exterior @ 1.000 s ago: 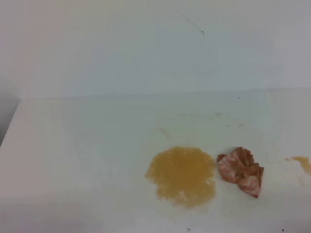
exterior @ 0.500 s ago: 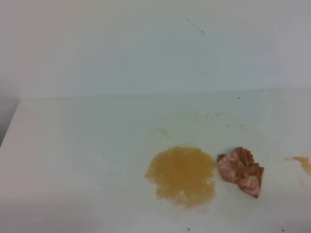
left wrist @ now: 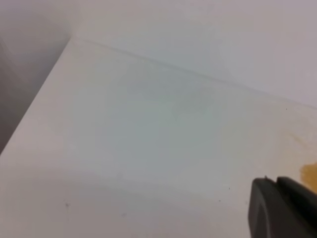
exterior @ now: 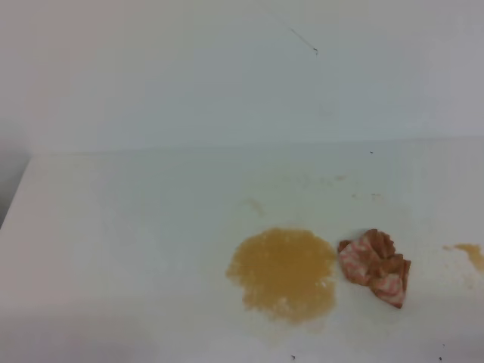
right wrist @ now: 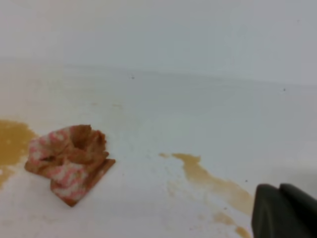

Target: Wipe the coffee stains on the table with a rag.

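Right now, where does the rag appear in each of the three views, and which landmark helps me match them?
Exterior high: the rag lies lower right of centre on the table, just right of the large coffee stain.
Left wrist: the rag is not in it; only an edge of a coffee stain shows at the right border.
Right wrist: the rag lies at lower left.
Shared landmark: the large stain beside the rag.
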